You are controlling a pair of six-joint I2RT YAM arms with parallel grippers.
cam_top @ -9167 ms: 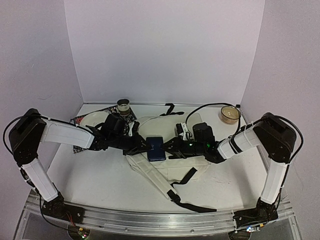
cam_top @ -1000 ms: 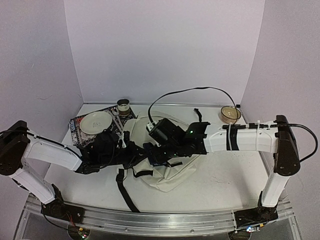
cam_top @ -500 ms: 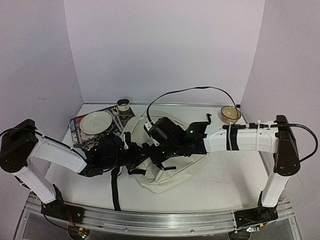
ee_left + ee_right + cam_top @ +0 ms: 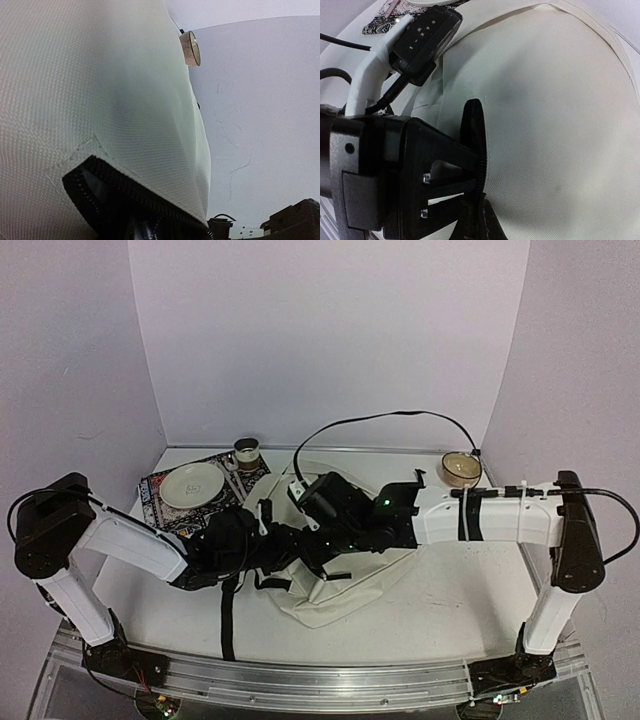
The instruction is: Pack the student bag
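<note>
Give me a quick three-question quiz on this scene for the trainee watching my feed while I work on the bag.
1. True or false: the plate sits on the patterned mat.
2. Where is the tan bowl? A) at the far right corner of the table; B) on the plate; C) inside the student bag.
3. Which part of the bag sits between the fingers of the right gripper?
Key: 1 true; 2 A; 3 the black ribbed edging.
</note>
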